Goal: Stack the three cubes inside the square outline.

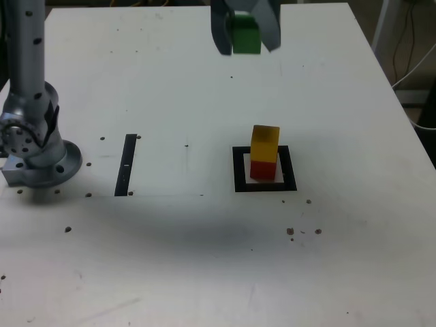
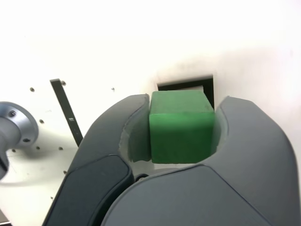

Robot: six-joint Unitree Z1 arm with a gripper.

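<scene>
Exterior view looks down from the white table's (image 1: 170, 272) near edge, across to its far side; wrist view peers close past the gripper (image 2: 181, 127); both catch the square outline (image 1: 265, 185) and black strip (image 1: 126, 165).

A white tabletop (image 1: 204, 272) fills the scene, with small dark holes scattered over it. A thin black strip (image 1: 126, 165) lies flat on it. Beyond the tabletop's far right corner, white cables (image 1: 414, 61) hang.
</scene>
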